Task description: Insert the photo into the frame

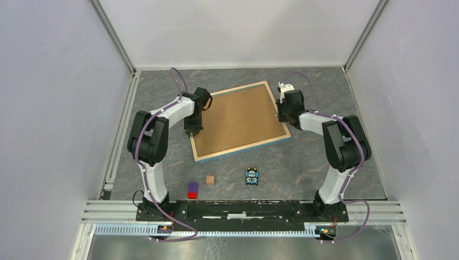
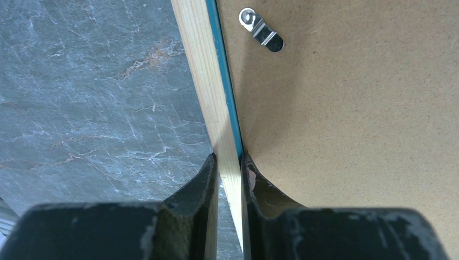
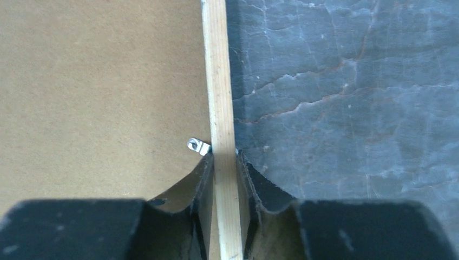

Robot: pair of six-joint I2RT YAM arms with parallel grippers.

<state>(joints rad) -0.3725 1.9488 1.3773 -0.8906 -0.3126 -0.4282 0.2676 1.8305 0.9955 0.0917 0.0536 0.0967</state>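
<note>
A large, thin-rimmed rectangular picture frame [image 1: 243, 148], pale wood on the rim facing up and blue along its edges, sits face down in the middle of a grey marbled table [image 1: 325, 162]. It is turned slightly, so its far right corner points away from the arms. A plain brown fibreboard backing panel [image 1: 241, 119] fills the whole opening inside the rim. The left gripper [image 1: 193, 130] is at the frame's left side. In the left wrist view, its two black fingers [image 2: 203, 179] pinch the wooden rim narrowly, one on the table side and one on the board side, next to a thin blue strip along the rim's inner edge. Farther along that side, a small silver metal turn clip [image 2: 261, 31] lies flat on the board just inside the rim. The right gripper [image 1: 281, 115] is at the frame's right side. In the right wrist view, its fingers [image 3: 203, 179] close narrowly on the pale wooden rim, with board on one side and bare table on the other. A second small silver clip [image 3: 198, 145] touches the rim just beside the inner fingertip. Whether the frame rests on the table or is held slightly above it cannot be told. Near the arms' bases, well apart from the frame, lie a small purple and red block [image 1: 192, 189], a small tan cube [image 1: 210, 179] and a small blue and black toy-like object [image 1: 251, 176].
</note>
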